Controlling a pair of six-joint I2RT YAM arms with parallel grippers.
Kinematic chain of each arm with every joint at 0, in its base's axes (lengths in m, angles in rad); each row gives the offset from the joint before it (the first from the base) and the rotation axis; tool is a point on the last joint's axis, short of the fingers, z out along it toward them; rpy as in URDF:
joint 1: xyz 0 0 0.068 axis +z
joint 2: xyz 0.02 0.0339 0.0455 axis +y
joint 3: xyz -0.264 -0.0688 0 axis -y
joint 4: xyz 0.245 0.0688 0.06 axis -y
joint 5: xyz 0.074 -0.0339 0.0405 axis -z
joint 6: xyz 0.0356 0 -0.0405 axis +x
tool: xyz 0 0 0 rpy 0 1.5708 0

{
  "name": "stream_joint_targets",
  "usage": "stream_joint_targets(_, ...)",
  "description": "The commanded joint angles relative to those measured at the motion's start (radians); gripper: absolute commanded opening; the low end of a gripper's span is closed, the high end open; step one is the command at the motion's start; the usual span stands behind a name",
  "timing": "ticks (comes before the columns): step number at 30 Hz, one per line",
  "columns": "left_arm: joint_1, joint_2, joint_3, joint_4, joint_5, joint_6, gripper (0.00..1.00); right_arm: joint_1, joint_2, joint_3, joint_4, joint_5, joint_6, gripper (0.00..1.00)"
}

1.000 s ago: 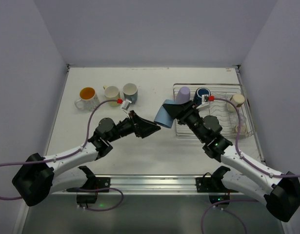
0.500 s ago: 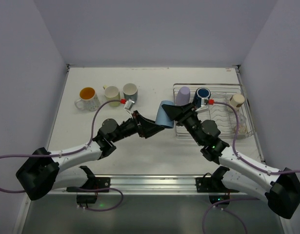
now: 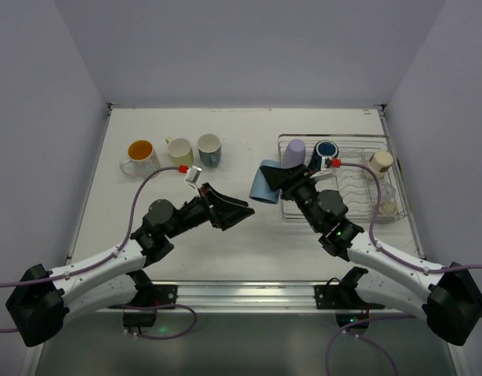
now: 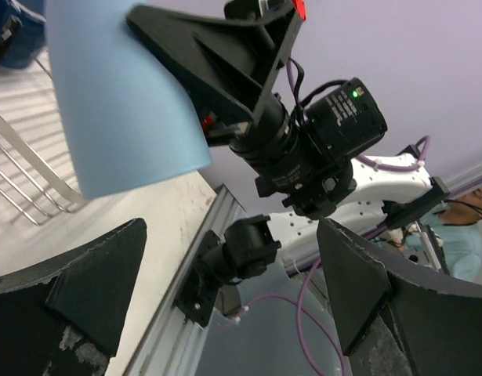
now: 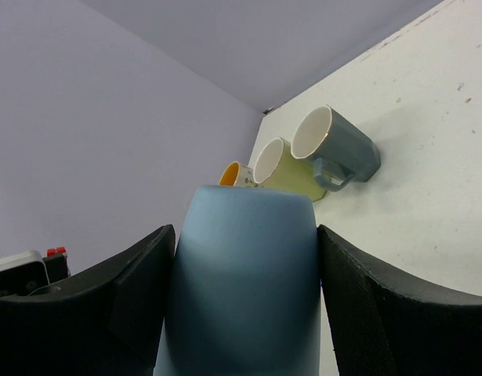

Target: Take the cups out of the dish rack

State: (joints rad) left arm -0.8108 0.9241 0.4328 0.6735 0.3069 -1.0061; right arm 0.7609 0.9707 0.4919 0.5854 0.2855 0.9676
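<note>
My right gripper [image 3: 272, 177] is shut on a light blue cup [image 3: 262, 182] and holds it in the air just left of the dish rack [image 3: 346, 139]. In the right wrist view the cup [image 5: 244, 298] fills the gap between both fingers [image 5: 139, 298]. My left gripper [image 3: 237, 214] is open and empty, pointing at the cup from the left with a short gap. The left wrist view shows the cup [image 4: 115, 94] above and ahead of its spread jaws. A lavender cup [image 3: 295, 152], a navy cup [image 3: 325, 150] and a cream cup [image 3: 381, 160] sit in the rack.
Three mugs stand in a row at the back left of the table: orange-inside white [image 3: 139, 154], pale yellow-green [image 3: 179, 149] and grey [image 3: 208, 146]. They also show in the right wrist view, the grey one [image 5: 342, 145] nearest. Walls close the table's left, back and right.
My left gripper has drawn back a little to the left and nearer, away from the light blue cup. My right gripper still holds the cup at about the same spot.
</note>
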Motion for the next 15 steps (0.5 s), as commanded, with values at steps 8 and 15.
stream_joint_targets(8, -0.073, 0.108, 0.020, 0.159, -0.018, -0.115, 0.89, 0.066, 0.063, 0.028, 0.129, 0.145, -0.013, 0.23)
stream_joint_targets(15, -0.073, 0.148, 0.067, 0.112, -0.172, -0.048, 0.86, 0.124, 0.056, -0.009, 0.211, 0.192, -0.021, 0.23)
